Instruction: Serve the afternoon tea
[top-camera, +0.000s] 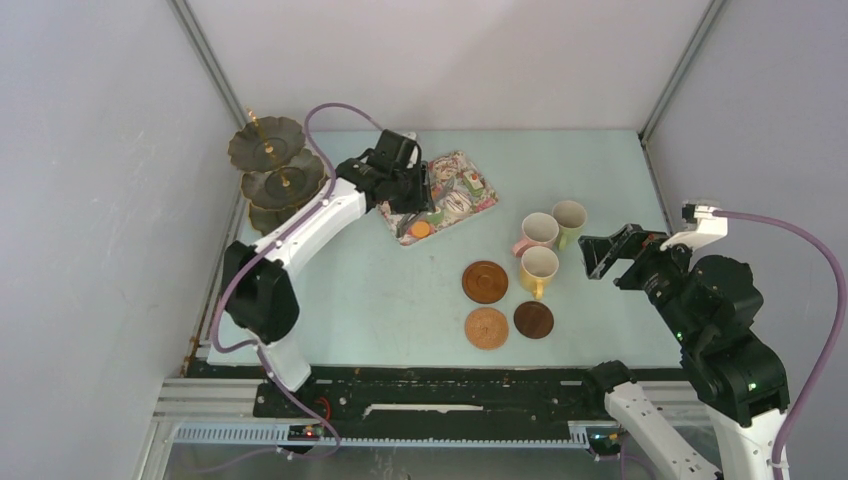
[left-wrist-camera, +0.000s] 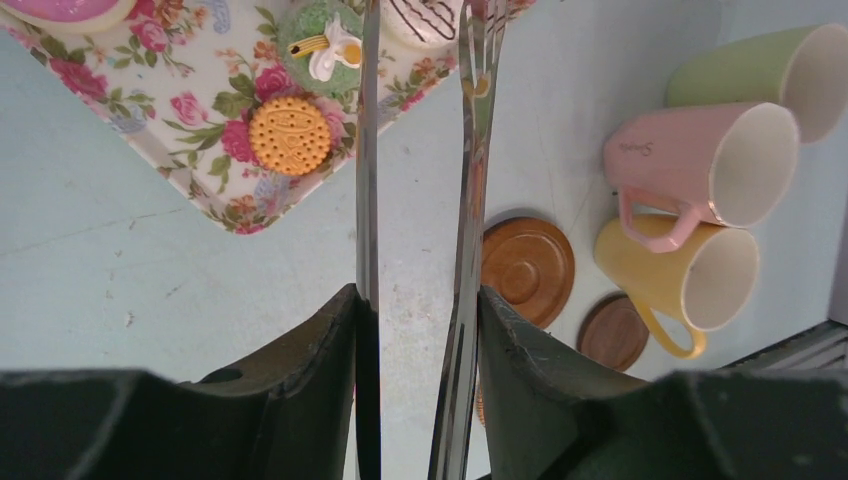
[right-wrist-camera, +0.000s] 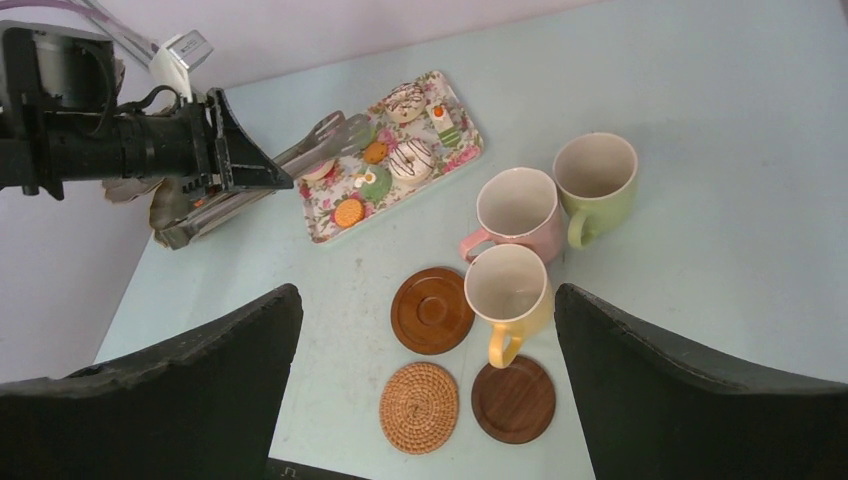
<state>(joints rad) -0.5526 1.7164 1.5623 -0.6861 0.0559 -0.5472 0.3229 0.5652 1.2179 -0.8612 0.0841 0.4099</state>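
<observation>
Orange biscuit (left-wrist-camera: 290, 134) ahead of left tool (left-wrist-camera: 418, 300)

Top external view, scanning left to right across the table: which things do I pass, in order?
three-tier stand → flowered tray → pink mug → green mug → right end effector. Coasters and yellow mug overlap these, so they are omitted.

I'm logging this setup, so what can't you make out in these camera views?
Top view: the stand's lowest tier, mostly hidden under the tier above it.
Top view: the cakes on the tray, too small to tell apart; the left gripper covers some.
Left wrist view: the tongs' tips, cut off by the top edge.
Left wrist view: the woven coaster, almost all behind the gripper's finger.
</observation>
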